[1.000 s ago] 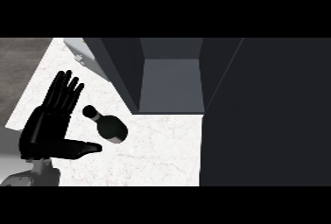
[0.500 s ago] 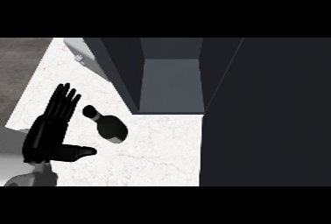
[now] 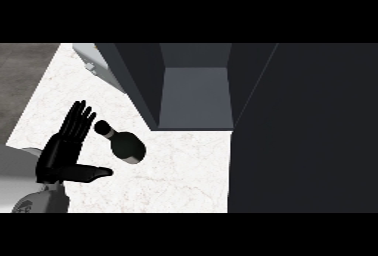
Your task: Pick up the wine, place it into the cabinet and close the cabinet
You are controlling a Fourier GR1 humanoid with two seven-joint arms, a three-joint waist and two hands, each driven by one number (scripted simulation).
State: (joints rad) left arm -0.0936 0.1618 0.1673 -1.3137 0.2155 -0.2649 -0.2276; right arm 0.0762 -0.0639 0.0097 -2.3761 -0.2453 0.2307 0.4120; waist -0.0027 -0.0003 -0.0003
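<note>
Head view. Left hand (image 3: 63, 150) over the white counter (image 3: 177, 180), fingers straight and together, thumb stuck out sideways toward the bottle; nothing held. The wine (image 3: 122, 141) lies just to the thumb side of the palm, neck pointing up-left toward the fingertips, dark body nearest the thumb. Neck looks very close to the fingers; contact cannot be confirmed.

Change over the last second: the hand has drifted slightly toward the bottle, so the gap between palm and bottle is smaller. The bottle has not shifted on the counter.

Reading: approach phase, pre-grasp. The thumb and fingers appear set to bracket the bottle, but no closure yet, so the pick is not done.

Cabinet (image 3: 196, 85) stands beyond the bottle, away from the palm, with its door (image 3: 125, 80) swung open and the inner shelf visible. Placing and closing remain.

Right hand not visible.

Risk, as judgement: a lying bottle may roll if nudged by the thumb.
</note>
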